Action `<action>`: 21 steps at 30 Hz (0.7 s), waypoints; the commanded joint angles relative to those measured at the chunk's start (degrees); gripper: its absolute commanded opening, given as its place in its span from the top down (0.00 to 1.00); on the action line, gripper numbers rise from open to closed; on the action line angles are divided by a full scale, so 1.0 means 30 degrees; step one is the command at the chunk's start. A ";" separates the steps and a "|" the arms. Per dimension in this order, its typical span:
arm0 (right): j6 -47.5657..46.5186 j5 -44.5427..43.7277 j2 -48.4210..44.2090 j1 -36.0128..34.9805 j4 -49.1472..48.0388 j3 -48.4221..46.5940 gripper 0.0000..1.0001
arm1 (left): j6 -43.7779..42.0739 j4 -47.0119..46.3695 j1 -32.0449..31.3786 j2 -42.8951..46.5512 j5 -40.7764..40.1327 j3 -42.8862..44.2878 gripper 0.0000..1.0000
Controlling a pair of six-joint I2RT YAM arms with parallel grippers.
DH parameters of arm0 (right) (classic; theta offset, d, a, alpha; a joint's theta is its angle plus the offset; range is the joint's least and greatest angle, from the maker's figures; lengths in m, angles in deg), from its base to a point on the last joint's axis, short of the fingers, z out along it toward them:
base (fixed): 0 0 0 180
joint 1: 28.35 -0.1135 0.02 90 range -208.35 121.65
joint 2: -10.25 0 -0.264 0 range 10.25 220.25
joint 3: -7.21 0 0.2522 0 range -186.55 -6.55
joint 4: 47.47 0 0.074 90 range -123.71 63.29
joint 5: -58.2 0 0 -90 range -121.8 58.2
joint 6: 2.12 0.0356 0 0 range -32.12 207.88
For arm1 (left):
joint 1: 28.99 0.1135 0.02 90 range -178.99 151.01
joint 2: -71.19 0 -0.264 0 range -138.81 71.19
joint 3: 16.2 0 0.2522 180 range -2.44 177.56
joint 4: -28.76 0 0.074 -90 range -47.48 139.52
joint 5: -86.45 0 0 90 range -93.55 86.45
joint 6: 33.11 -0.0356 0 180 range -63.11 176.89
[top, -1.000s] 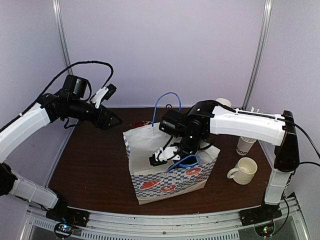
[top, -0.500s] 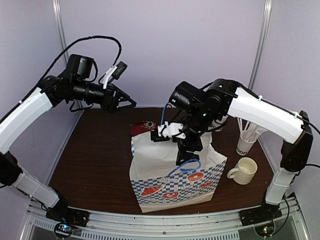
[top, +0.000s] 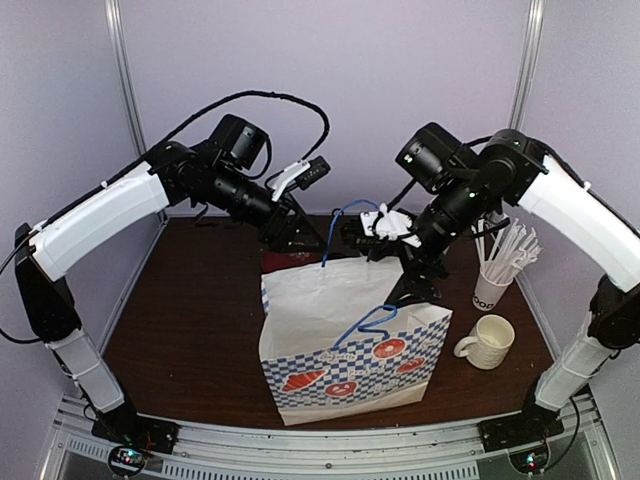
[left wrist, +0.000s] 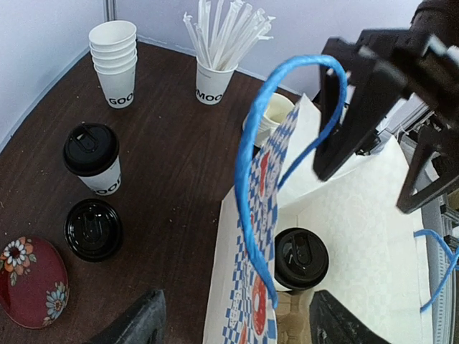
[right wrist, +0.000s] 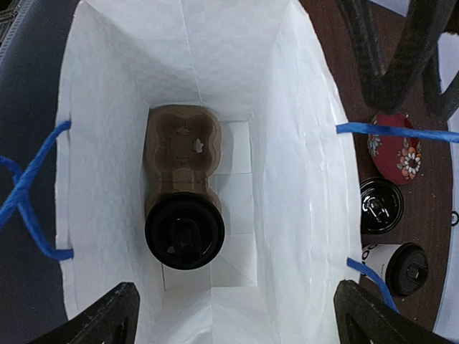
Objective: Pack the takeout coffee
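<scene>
The white paper bag [top: 350,335] with blue handles stands open at the table's middle. Inside it, in the right wrist view, the brown pulp carrier [right wrist: 181,150] lies on the bottom with one black-lidded cup [right wrist: 184,231] in its near slot; the other slot is empty. That cup also shows in the left wrist view [left wrist: 301,258]. Two more lidded cups [left wrist: 92,154] [left wrist: 93,229] stand on the table beyond the bag. My right gripper [right wrist: 237,322] is open and empty above the bag's mouth. My left gripper [left wrist: 237,330] is open over the bag's far edge, a blue handle [left wrist: 254,179] rising between its fingers.
A stack of lidless cups [left wrist: 115,61] and a cup of straws [left wrist: 215,82] stand at the back right. The cream mug [top: 487,340] sits right of the bag. A red flowered dish [left wrist: 32,279] lies behind the bag, near the lidded cups.
My right gripper has come up out of the bag and risen above it. My left arm has swung right, over the bag's far side. The bag has shifted slightly.
</scene>
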 commanded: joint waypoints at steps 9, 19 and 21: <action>-0.1508 0.3261 -0.3466 0.3838 0.1981 -0.2243 0.03 | 0.0595 -0.0736 -0.0068 -0.2831 0.1133 0.3277 0.80; 0.1145 0.4084 -0.5204 0.9466 -0.2479 0.1796 0.04 | -0.1975 0.1909 0.0026 -0.1654 -0.1861 0.4914 1.00; 0.1563 0.4331 -0.5260 0.9793 -0.3047 0.2565 0.04 | -0.2240 0.1823 0.0025 -0.1176 -0.2385 0.4573 1.00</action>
